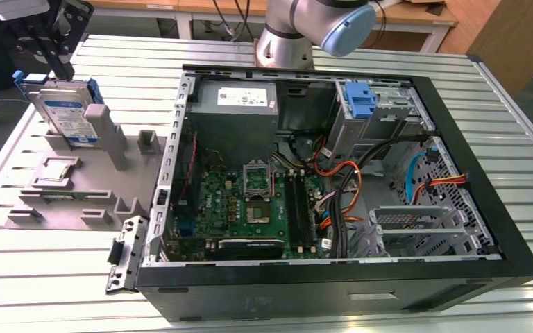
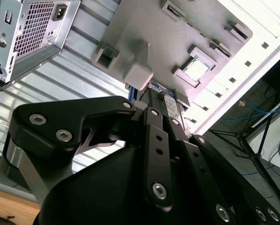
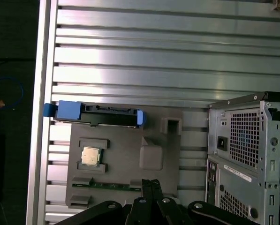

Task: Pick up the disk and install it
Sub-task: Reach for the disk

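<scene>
Claw (image 1: 63,68) hangs just above the disk (image 1: 67,111), its fingers looking pressed together with nothing between them. On the exterior view's left, the disk stands on edge in a slot of the grey holder (image 1: 72,201) on the slatted metal counter (image 1: 248,55). The open computer case (image 1: 341,173) lies just beside the holder. In the first wrist view, the disk (image 3: 97,115) appears edge-on, apart from the claw (image 3: 150,183).
</scene>
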`<state>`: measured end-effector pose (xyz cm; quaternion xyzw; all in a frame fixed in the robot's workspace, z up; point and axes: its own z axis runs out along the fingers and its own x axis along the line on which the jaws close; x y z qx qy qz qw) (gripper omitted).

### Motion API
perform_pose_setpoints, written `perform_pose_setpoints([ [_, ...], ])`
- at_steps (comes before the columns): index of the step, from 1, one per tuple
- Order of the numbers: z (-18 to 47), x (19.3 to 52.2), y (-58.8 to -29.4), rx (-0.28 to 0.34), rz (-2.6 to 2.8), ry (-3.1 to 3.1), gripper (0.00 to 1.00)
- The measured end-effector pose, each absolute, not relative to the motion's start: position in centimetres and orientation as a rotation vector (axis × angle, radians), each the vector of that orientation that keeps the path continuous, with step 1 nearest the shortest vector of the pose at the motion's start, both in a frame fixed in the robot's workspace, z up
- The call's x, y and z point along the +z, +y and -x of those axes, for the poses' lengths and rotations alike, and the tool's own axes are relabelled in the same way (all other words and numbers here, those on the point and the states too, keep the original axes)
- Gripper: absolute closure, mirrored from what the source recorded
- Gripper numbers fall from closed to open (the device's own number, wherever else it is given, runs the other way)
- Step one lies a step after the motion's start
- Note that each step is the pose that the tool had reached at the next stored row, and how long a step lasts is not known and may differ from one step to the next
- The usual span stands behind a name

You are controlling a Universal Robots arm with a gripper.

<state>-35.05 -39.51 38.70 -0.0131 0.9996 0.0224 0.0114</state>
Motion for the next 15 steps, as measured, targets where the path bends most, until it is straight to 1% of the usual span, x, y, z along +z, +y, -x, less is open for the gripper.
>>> perform_pose_setpoints([
  [15, 35.05, 38.70, -39.51, 0.070, 0.076, 3.118, 0.90],
])
